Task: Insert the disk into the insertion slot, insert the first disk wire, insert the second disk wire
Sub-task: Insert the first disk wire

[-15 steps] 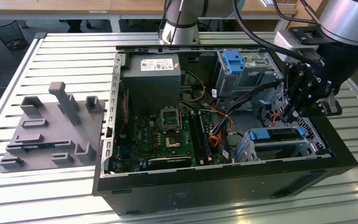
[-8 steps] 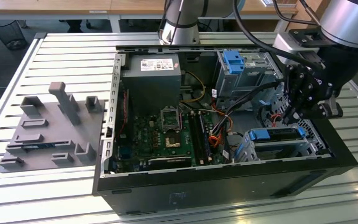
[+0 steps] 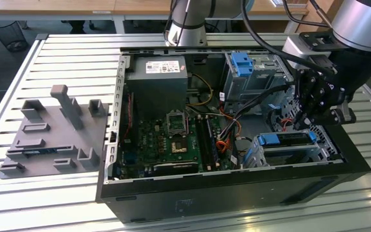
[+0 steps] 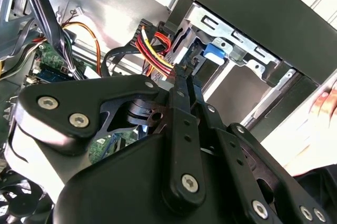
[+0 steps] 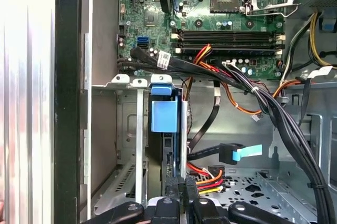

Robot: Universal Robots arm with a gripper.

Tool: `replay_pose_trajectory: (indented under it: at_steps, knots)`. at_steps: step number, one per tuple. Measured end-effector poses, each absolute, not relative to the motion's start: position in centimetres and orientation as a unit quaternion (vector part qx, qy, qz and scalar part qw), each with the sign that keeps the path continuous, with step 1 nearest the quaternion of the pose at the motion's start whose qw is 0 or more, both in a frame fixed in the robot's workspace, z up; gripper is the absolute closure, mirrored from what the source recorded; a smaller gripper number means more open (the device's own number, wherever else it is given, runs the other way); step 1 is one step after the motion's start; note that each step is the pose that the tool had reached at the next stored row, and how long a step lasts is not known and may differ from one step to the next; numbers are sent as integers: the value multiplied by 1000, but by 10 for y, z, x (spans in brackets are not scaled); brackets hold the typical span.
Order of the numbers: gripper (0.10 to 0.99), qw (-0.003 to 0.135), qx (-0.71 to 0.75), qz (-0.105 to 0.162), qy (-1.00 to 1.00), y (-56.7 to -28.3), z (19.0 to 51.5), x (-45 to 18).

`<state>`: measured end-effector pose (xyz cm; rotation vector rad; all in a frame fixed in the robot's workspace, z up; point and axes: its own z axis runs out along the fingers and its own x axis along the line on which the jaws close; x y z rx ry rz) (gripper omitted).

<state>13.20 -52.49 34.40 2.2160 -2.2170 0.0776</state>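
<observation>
The disk [image 3: 287, 139] sits in its metal slot [image 3: 258, 155] at the exterior view's right of the open computer case [image 3: 237, 193]. The gripper [image 5: 183, 192], pinched narrow, holds a black wire plug [image 5: 175, 183] just beside it.

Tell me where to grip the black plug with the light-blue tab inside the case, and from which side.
Take the black plug by its blocky body, across the flat faces, coming in from the open side of the case. The body looks solid with nothing against it; the light-blue tab is thin and would likely bend.
</observation>
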Motion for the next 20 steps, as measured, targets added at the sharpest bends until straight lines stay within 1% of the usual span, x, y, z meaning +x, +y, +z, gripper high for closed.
replay_pose_trajectory:
  at_steps: [10,20]
  knots:
    - [922,2,709,25,-705,-532,340,132]
    - [922,-2,709,29,-704,-532,337,130]
